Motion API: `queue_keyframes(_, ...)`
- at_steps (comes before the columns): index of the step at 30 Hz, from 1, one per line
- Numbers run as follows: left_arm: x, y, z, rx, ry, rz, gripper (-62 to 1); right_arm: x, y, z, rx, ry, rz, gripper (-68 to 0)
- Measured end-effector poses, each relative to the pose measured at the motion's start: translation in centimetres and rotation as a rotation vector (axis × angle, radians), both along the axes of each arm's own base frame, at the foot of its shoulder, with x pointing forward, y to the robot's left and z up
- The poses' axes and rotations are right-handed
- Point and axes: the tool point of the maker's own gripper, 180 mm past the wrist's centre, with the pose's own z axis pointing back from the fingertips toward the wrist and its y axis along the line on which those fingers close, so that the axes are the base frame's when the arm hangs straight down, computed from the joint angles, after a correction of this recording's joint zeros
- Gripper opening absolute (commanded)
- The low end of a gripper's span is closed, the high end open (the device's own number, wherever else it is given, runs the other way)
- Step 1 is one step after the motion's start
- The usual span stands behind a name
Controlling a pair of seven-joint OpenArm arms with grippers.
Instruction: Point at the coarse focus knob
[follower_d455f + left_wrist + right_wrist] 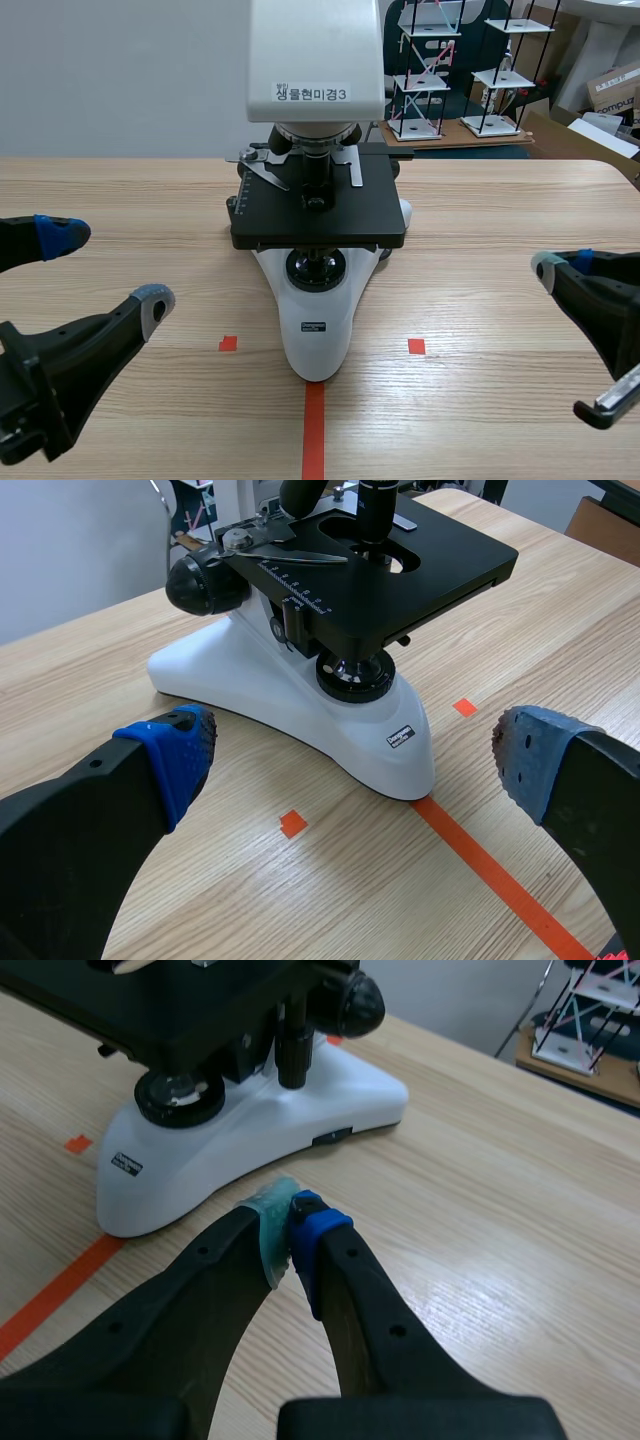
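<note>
Hovering short of the microscope, neither arm points yet: left gripper gapes open, right gripper is pinched closed and should reach toward the coarse focus knob on the stand's side.

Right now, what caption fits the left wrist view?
Open left hand faces the microscope; its black knob sits untouched ahead.

Microscope stands between parted left jaws and closed right jaws.
</note>
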Motion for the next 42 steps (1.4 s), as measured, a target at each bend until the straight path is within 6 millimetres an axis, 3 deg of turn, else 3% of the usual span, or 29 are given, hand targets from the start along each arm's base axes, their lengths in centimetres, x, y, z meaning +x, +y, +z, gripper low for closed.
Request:
queue_keyframes(7,0.0,0.0,0.0,0.000,0.000,0.000,-2.8,0.6,0.1,1.1,0.015,-0.049,0.003,-67.7)
queue_keyframes(14,0.0,0.0,0.0,0.001,0.000,0.000,-2.8,4.1,-0.5,3.1,-0.036,-0.112,-0.026,-67.6)
queue_keyframes(26,0.0,0.0,0.0,0.001,0.000,0.000,-2.8,11.0,-1.3,10.9,-0.037,-0.251,-0.081,-67.6)
queue_keyframes(31,0.0,0.0,0.0,0.001,0.000,0.000,-2.8,12.8,0.6,12.8,-0.059,-0.265,-0.039,-67.6)
queue_keyframes(35,0.0,0.0,0.0,0.001,0.000,0.000,-2.8,14.7,1.9,12.1,-0.064,-0.225,-0.001,-67.6)
queue_keyframes(42,0.0,0.0,0.0,0.001,0.000,0.000,-2.8,18.8,0.8,8.2,-0.043,-0.090,-0.030,-67.6)
